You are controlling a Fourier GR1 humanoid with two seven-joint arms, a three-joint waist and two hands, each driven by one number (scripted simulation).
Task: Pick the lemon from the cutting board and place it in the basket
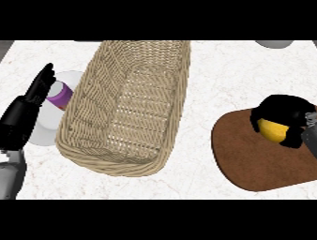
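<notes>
The yellow lemon lies on the brown cutting board at the right of the counter. My right hand is curled over it from above, fingers and thumb wrapped round it, so only its lower left side shows. A long woven basket stands in the middle, its inside bare. At the left edge my left hand rests open with fingers pointing up, beside the basket's left wall.
A white plate with a purple and white object on it sits left of the basket, partly behind my left hand. A grey rounded thing shows at the top right edge. The counter is white marble.
</notes>
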